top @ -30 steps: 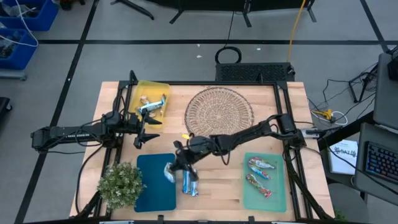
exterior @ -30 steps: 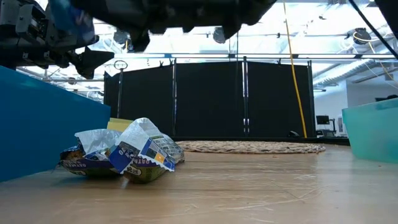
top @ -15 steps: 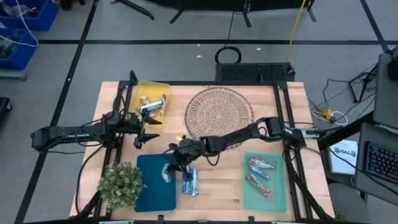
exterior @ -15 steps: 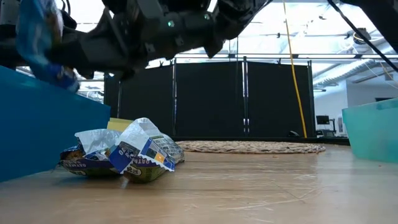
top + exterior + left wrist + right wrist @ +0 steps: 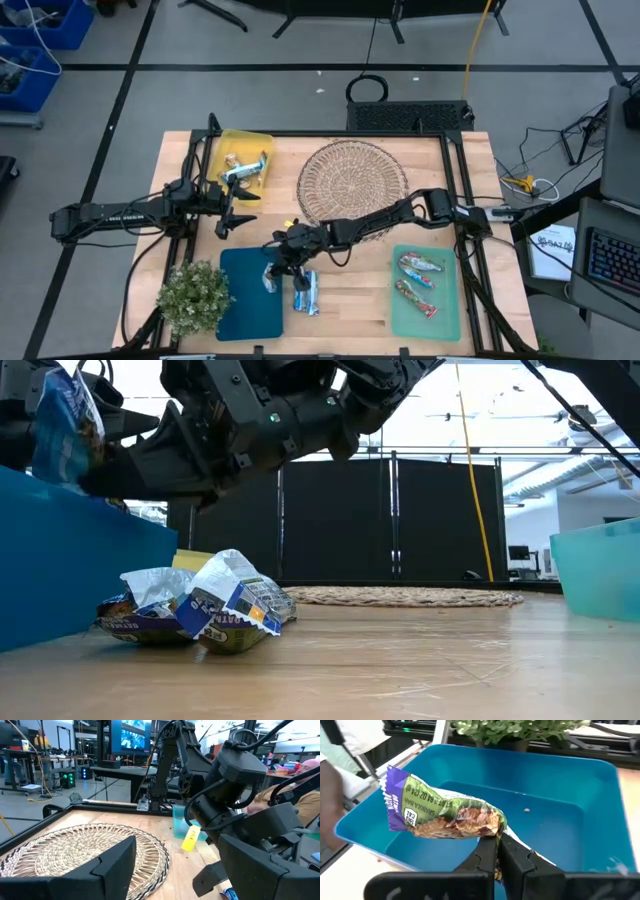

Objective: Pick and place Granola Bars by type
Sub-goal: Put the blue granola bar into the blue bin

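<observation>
High view shows a wooden table point(image 5: 350, 300) with two dark arms reaching in from either side. Largest on it is a round wicker mat point(image 5: 352, 182) at the far middle. Three shallow trays sit around it: a teal tray point(image 5: 450, 300) near the right front, a blue tray point(image 5: 238, 300) near the left front, and a yellow tray point(image 5: 240, 150) at the far left. A small potted plant point(image 5: 192, 296) stands just beside the blue tray.

A second ago the right gripper hung higher up at the blue tray's inner edge. It has since come down, and the right gripper point(image 5: 276, 272) now hovers over the blue tray's inner edge. Its fingers are pinched shut on one end of a granola bar point(image 5: 447, 815), a purple and green wrapper that hangs above the tray floor in the right wrist view. The bar looks ready to be dropped, so this sort seems close to done.

Two loose bars point(image 5: 195, 610) still lie in a heap on the wood, just outside the blue tray, so more picking remains. Two bars point(image 5: 418, 283) with red and silver wrappers lie in the teal tray. At least one silver bar point(image 5: 245, 170) rests in the yellow tray.

The left gripper point(image 5: 232, 208) waits near the yellow tray with fingers spread wide, holding nothing.
</observation>
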